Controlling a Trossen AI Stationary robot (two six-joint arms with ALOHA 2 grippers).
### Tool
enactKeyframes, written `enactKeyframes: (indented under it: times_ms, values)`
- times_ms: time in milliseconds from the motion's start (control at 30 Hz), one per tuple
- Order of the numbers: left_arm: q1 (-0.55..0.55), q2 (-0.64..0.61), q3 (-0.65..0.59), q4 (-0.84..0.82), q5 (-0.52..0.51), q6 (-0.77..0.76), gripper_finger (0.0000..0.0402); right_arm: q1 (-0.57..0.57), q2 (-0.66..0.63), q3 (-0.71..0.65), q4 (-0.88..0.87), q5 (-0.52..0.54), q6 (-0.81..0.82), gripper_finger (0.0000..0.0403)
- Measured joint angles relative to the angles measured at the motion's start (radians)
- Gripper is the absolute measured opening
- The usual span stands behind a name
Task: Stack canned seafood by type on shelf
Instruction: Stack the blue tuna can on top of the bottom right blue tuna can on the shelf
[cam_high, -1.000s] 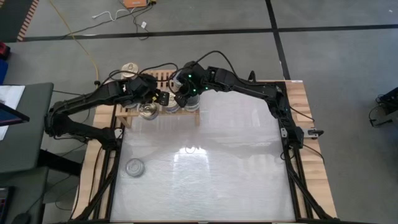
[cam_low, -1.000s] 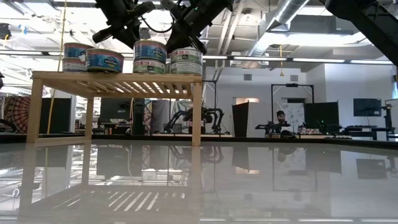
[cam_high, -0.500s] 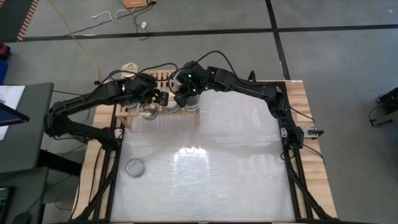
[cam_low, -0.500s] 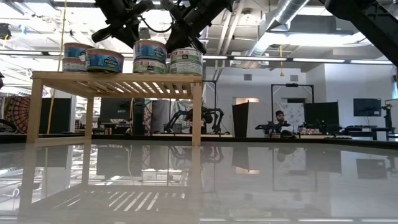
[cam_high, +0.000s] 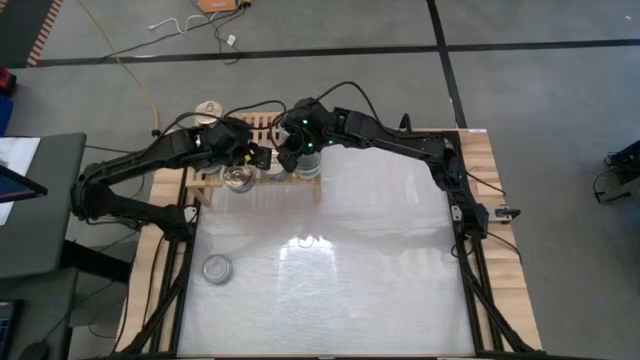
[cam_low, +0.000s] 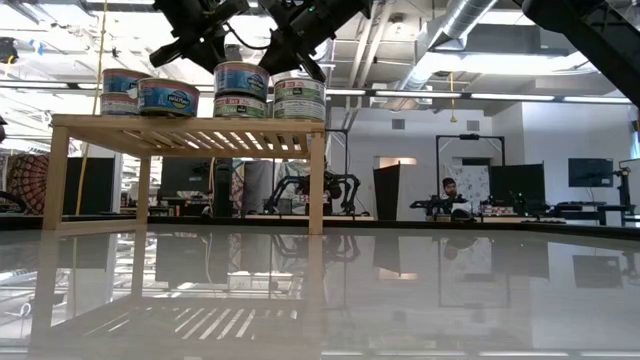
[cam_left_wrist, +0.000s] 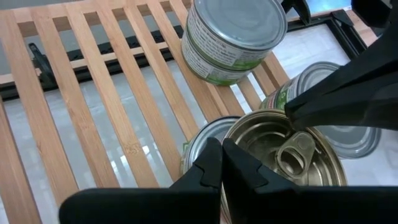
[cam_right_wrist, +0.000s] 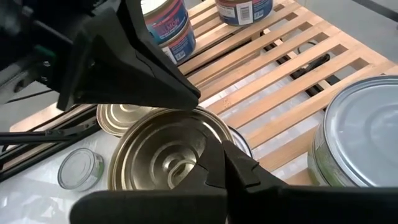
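Observation:
On the light-wood shelf (cam_low: 190, 125) at the table's far left, a gold pull-tab can (cam_left_wrist: 267, 155) is over a green-labelled stack (cam_low: 241, 90). My left gripper (cam_left_wrist: 221, 149) and my right gripper (cam_right_wrist: 214, 152) are both shut and meet at this can from opposite sides. Another green-labelled, silver-topped stack (cam_low: 299, 98) stands at the shelf's right end. Blue-labelled cans (cam_low: 140, 92) stand on the slats at its left end. One silver-topped can (cam_high: 217, 268) rests on its base on the white tabletop, near left. My left gripper has its shut fingertips at the gold can's top rim (cam_left_wrist: 231, 138), slanting down from the table's left. I cannot tell whether they touch it. The can is raised and off-centre over the can below. My right gripper slants down from the table's right. Its shut fingertips (cam_left_wrist: 295, 112) are at the gold top by the pull tab (cam_left_wrist: 292, 152), inside the rim. I cannot tell whether they touch it.
Another can top (cam_right_wrist: 118, 118) sits lower beside the gold can. Bare slats (cam_left_wrist: 93, 93) lie between the green and blue cans. The glossy white tabletop (cam_high: 340, 270) stretches toward the near edge, inside a wooden border (cam_high: 490, 180).

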Motion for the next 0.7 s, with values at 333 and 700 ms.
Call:
enactKeyframes:
  times_ms: [333,700]
  values:
    - [0.000,-0.075,0.002,0.004,-0.015,0.011,0.0000,-0.006,-0.001,0.000,0.001,0.001,-0.002,0.0069]
    - [0.000,-0.172,0.002,-0.022,-0.005,0.014,0.0000,-0.015,-0.001,0.000,-0.004,0.002,-0.003,0.0106]
